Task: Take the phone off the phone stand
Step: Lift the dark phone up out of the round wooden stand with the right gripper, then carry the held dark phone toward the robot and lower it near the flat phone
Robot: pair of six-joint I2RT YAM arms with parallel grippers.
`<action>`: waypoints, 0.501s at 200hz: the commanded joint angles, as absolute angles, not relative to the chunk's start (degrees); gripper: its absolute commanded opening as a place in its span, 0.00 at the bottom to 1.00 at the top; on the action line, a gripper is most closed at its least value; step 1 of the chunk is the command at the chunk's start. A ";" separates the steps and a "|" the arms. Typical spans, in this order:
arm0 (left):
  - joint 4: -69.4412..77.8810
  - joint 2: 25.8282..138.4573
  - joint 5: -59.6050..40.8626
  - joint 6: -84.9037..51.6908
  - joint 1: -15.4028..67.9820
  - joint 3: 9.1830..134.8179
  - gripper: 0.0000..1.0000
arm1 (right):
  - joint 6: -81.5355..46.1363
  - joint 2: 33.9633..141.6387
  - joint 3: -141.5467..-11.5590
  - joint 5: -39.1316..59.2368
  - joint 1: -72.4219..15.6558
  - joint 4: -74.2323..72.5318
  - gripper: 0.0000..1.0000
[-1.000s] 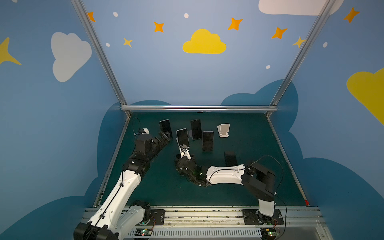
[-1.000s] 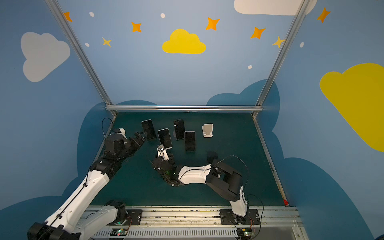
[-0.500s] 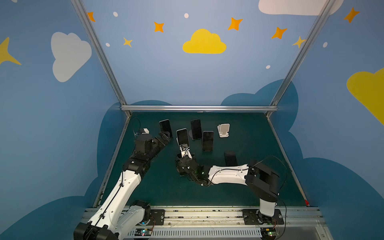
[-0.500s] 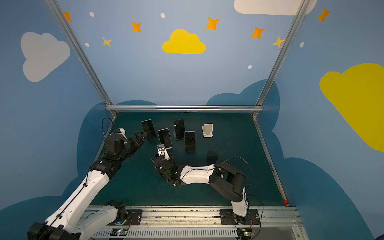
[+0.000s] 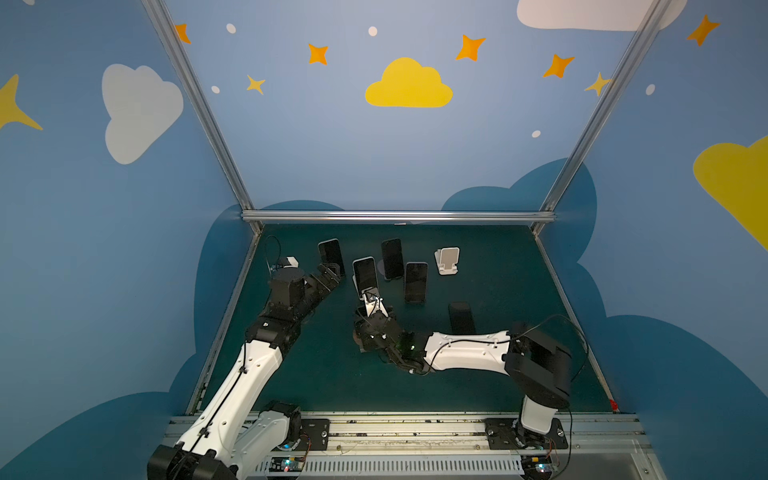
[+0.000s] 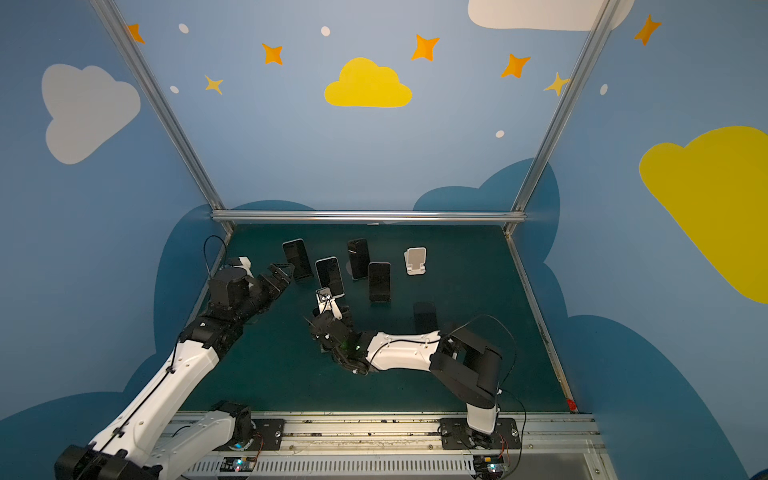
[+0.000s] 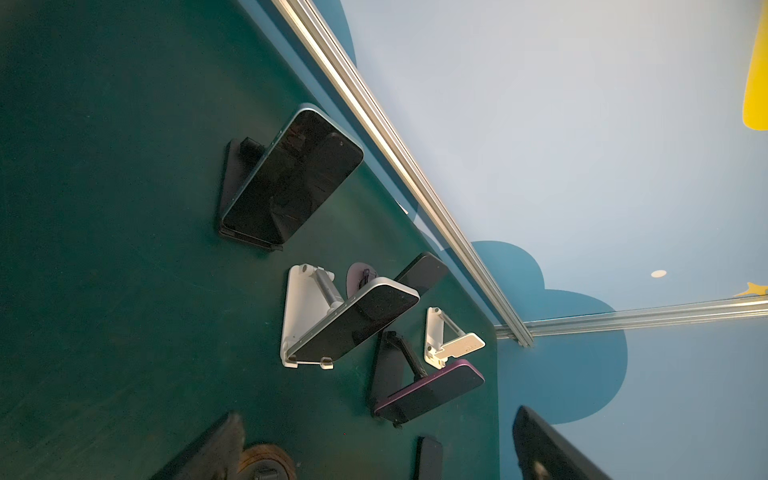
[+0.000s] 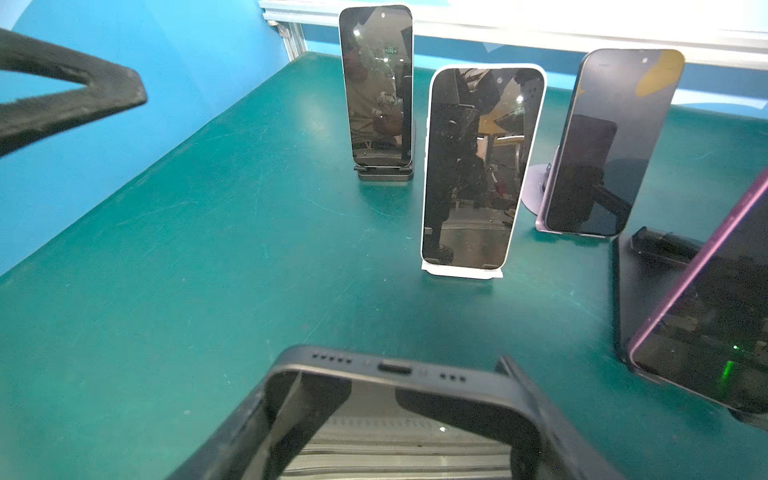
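Propped phones [image 5: 392,258] crowd the far mat [image 5: 332,382] (front open)

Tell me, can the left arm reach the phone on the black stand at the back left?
Probably yes. The left gripper is open and sits just in front of that phone, with nothing between them. The white-edged phone stands off to one side, out of the way.

Over the last second, the right arm's elbow [image 5: 536,365] has moved slightly rightward, its white forearm [image 5: 465,351] has followed, and the right gripper [image 5: 368,332] has closed marginally on the phone [image 8: 399,415].
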State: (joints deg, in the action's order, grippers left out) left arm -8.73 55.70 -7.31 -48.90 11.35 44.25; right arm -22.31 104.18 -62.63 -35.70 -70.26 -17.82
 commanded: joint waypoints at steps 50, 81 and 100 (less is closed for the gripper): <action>-7.01 56.22 -9.15 -49.45 11.17 43.59 1.00 | -20.74 97.82 -59.67 -37.69 -69.72 -20.60 0.63; -6.86 56.35 -10.15 -49.80 11.17 43.54 1.00 | -21.06 95.88 -57.44 -38.67 -69.22 -20.45 0.63; -6.64 56.21 -10.40 -49.90 11.16 43.59 1.00 | -21.24 94.57 -55.98 -39.27 -68.78 -20.08 0.63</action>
State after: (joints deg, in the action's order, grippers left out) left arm -8.14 56.25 -9.37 -49.58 11.35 44.23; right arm -21.39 97.89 -57.34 -37.04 -69.45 -18.20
